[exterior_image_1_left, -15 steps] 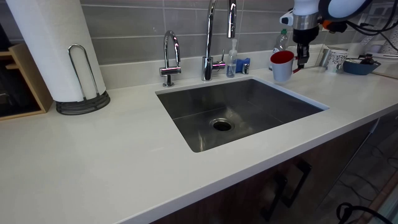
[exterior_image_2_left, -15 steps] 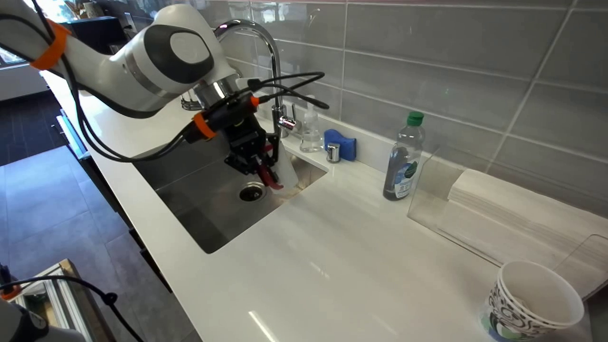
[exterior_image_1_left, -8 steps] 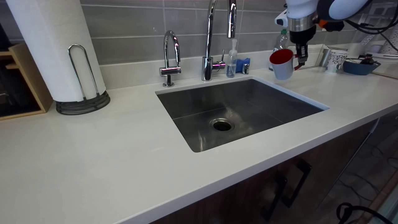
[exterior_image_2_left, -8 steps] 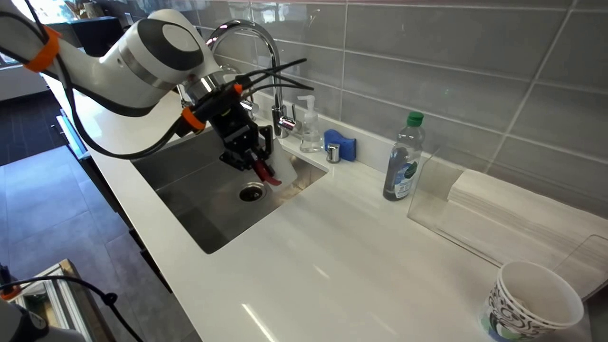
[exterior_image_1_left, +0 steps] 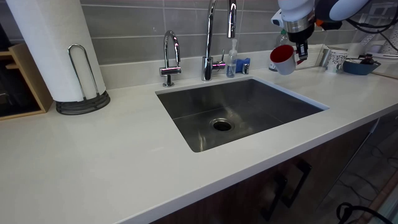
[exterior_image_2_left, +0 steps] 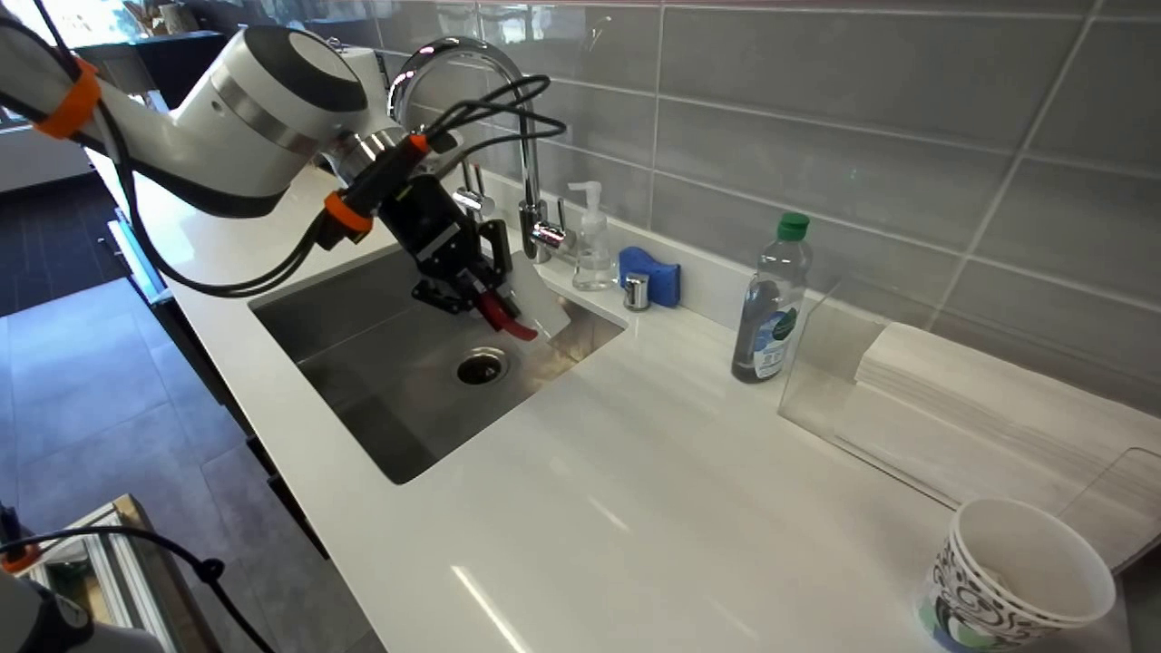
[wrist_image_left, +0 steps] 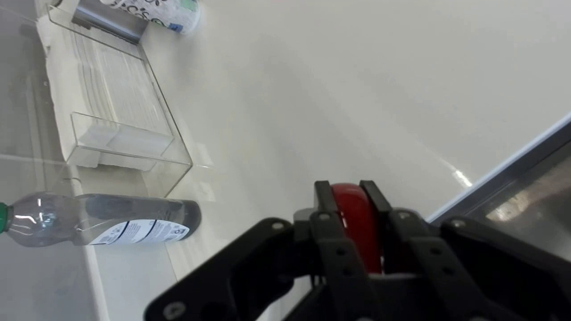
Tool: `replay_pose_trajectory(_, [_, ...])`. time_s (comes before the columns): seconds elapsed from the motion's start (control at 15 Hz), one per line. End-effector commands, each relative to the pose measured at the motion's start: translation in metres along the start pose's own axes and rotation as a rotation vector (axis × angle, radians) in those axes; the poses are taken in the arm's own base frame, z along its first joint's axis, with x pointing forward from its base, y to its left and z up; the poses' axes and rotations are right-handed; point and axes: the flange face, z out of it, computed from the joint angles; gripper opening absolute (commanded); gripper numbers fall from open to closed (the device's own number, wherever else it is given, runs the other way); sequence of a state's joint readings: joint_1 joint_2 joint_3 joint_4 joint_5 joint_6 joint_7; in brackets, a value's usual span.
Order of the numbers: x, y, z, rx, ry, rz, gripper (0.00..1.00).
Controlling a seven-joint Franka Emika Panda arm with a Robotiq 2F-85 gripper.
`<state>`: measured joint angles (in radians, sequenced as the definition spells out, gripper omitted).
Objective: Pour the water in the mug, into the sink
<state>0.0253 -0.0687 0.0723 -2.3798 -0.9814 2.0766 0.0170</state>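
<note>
The mug (exterior_image_1_left: 286,66) is white outside with a red inside and red handle. It is held in the air, tilted with its mouth toward the faucet side. In an exterior view its white body (exterior_image_2_left: 541,304) shows against the sink's right part. My gripper (wrist_image_left: 350,191) is shut on the red handle (wrist_image_left: 357,218), which sits between both fingers. In an exterior view the gripper (exterior_image_1_left: 302,56) is right of the mug. The sink (exterior_image_1_left: 202,113) is steel with a drain (exterior_image_1_left: 222,125); its edge shows in the wrist view (wrist_image_left: 499,171). Water inside the mug cannot be seen.
A tall faucet (exterior_image_1_left: 207,46) and a small tap (exterior_image_1_left: 169,71) stand behind the sink. A soap pump (exterior_image_2_left: 594,249), blue sponge (exterior_image_2_left: 664,279), dish soap bottle (exterior_image_2_left: 771,313), clear towel holder (exterior_image_2_left: 816,363) and paper cups (exterior_image_2_left: 989,580) stand along the counter.
The wrist has rotated and the mug has tilted further, its mouth turning more toward the sink. The mug has risen slightly in an exterior view. The handle stays held.
</note>
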Motion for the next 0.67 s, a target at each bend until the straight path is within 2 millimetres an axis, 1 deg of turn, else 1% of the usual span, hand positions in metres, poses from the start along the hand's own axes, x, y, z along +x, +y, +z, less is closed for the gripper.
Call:
replay_pose_trajectory(0.0, [0.007,0.007,-0.015,-0.103,-0.056,0.042,0.05])
replay_pose_trajectory(0.27, [0.017,0.002,-0.020,-0.166,-0.108,0.045,0.05])
replay_pose_trajectory(0.6, [0.036,-0.013,-0.021,-0.251,-0.175,0.039,0.05])
